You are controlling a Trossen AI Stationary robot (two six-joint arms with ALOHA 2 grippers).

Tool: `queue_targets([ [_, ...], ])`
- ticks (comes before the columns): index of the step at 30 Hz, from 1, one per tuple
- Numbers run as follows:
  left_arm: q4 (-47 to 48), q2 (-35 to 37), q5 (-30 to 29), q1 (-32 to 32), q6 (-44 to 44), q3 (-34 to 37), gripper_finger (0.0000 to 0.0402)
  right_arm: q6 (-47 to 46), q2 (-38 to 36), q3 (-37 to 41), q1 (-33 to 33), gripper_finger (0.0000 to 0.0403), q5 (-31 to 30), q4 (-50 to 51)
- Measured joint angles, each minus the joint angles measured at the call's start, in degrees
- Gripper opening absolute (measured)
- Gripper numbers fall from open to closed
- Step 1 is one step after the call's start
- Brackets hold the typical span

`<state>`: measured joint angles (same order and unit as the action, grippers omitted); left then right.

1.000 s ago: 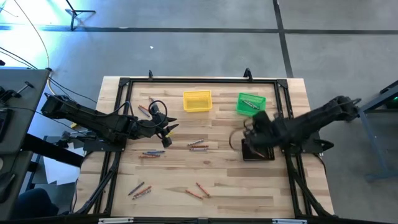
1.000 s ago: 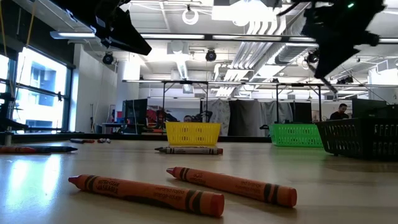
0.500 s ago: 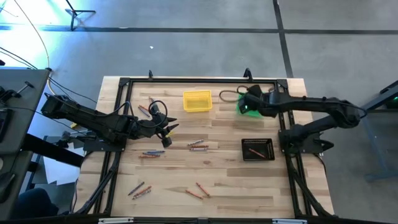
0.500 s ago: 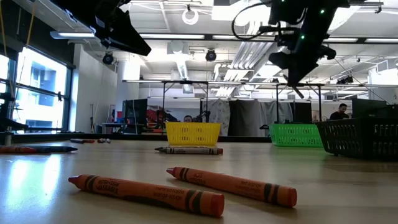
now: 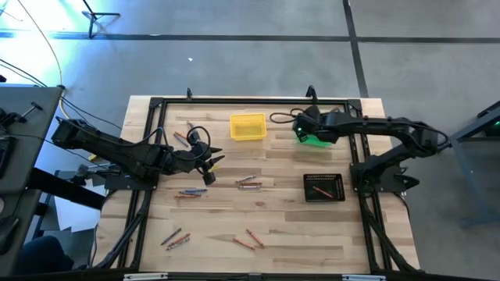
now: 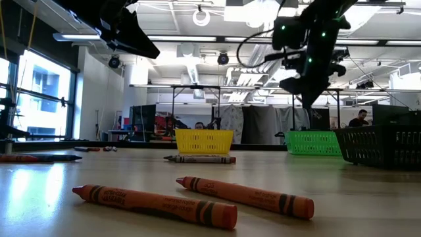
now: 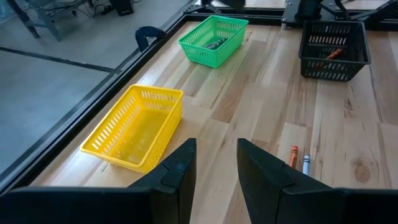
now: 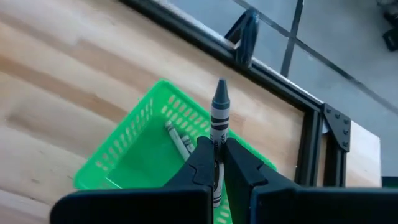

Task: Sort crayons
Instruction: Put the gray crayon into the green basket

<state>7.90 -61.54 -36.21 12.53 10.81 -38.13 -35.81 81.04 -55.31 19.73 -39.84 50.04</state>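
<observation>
Moved since earlier: right gripper (image 5: 301,125), from the black mesh bin (image 5: 323,187) to above the green plastic basket (image 5: 319,139). Right wrist view: fingers clamp grey wax crayon (image 8: 218,118). Left gripper (image 7: 214,168): parted, empty, mid-table.

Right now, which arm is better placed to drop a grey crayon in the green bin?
Right. Its gripper already pinches a grey crayon directly above the green bin. The left gripper is open, empty, and near the yellow bin.
</observation>
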Motion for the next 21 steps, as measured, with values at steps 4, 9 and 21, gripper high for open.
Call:
queue_targets([
  [4,0.01,0.0,0.0,0.0,0.02,0.0,0.0101,1.31,3.68,0.0,0.17,0.0005,0.59,-0.17],
  [9,0.02,0.0,0.0,0.0,0.04,0.0,0.0101,3.75,6.53,0.0,0.17,0.0005,3.39,-0.15],
  [21,0.97,0.0,0.0,0.0,1.1,0.0,0.0101,5.87,6.66,0.0,0.17,0.0037,8.14,1.39],
])
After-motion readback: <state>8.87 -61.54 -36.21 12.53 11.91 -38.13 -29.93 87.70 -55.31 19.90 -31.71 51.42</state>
